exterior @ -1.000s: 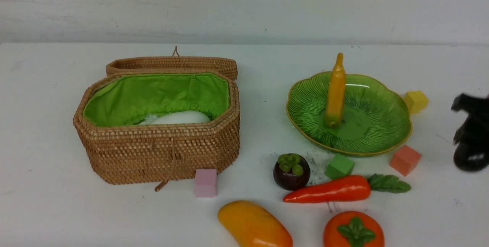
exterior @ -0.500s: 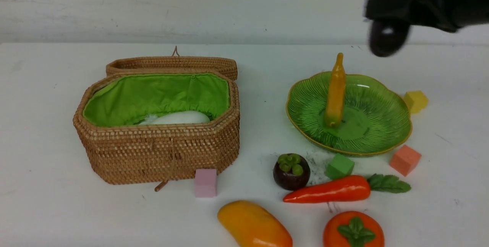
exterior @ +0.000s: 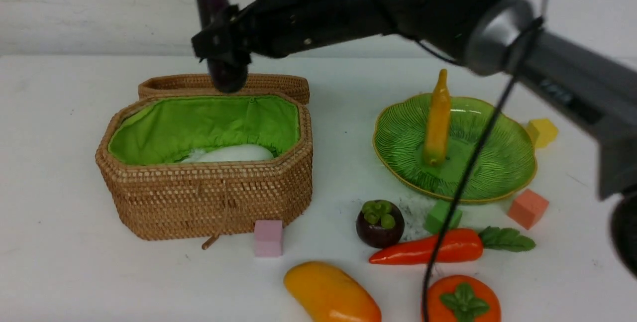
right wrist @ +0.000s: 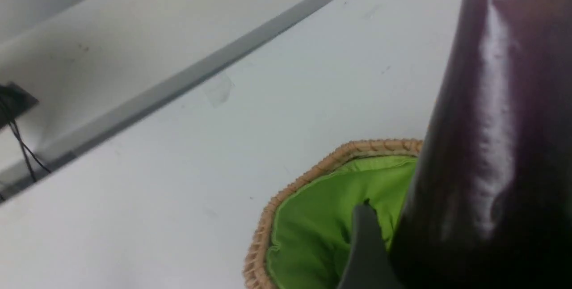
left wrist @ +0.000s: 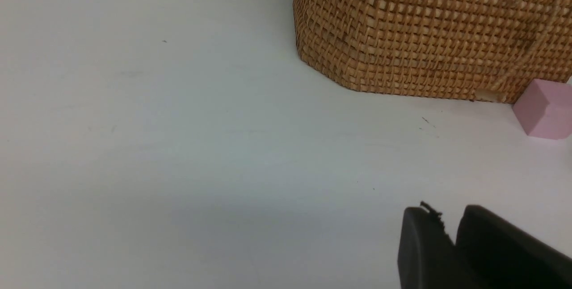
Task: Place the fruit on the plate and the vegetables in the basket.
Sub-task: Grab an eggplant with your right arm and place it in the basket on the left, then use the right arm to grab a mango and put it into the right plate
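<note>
The likeliest slip is a release too high up: the eggplant (exterior: 228,77), long, glossy and nearly upright, hangs with its rounded lower end high above the green-lined hollow of the basket; let go there, I judge it could strike the wicker, topple and roll off behind the basket; brought down too fast toward the middle, it could land on the radish (exterior: 234,154), which lies along the 6 o'clock wall inside; its slick skin also makes a slide through the grip possible, since only a short stretch is held. The right arm reaches in from 3 o'clock, high across the table (exterior: 59,162) and past the plate (exterior: 502,172), where the banana (exterior: 437,118) rests with its tip on the 12 o'clock rim; its cable (exterior: 468,167) hangs in front of the plate and the carrot (exterior: 433,247), and whether it touches them cannot be told; the right gripper (exterior: 224,46) is clamped on the eggplant's lower half, the narrow end pointing up; the left gripper (left wrist: 453,231) sits low over bare table at the basket's 7 o'clock, its fingers (left wrist: 424,249) drawn together on nothing.
</note>
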`<state>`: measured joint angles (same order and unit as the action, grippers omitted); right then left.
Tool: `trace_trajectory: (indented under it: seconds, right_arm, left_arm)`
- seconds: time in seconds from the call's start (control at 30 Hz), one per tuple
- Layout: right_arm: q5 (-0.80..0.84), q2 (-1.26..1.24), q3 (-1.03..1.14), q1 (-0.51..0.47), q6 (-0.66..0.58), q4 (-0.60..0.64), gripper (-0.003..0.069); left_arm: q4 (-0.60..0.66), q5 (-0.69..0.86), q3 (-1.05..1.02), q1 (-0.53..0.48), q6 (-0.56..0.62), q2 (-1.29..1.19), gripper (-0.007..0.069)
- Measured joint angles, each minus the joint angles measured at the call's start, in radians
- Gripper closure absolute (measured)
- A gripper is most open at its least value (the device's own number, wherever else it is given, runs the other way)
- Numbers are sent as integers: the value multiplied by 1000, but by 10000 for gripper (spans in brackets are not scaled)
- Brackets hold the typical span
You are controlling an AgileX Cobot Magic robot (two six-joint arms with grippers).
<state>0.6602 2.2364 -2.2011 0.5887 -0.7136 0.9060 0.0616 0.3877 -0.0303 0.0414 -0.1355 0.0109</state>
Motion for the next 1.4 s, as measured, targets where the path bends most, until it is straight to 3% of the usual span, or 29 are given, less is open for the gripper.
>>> trace_trajectory:
  seconds: [0.23,0.37,0.5,0.57,0.83,0.97,1.27,1.4]
  right_arm:
    - [-5,117,-58,25,1,-140,221]
    - [8,117,-60,25,48,-204,174]
    - [60,102,-60,21,136,-262,13]
    - [108,84,-60,14,147,-263,-10]
    - [447,-88,-55,-70,167,-288,29]
    - [557,-227,89,-87,172,-308,65]
    - [505,-367,571,-30,241,-406,39]
    - [437,-328,630,16,286,-447,27]
  left_arm:
    - [0,0,0,0,0,0,508]
    - [0,0,0,0,0,0,501]
    - [0,-1,0,0,0,0,496]
    - [0,-1,0,0,0,0,494]
    - [0,-1,0,0,0,0,490]
    - [0,-1,0,0,0,0,490]
    - [0,-1,0,0,0,0,480]
    - [0,-1,0,0,0,0,476]
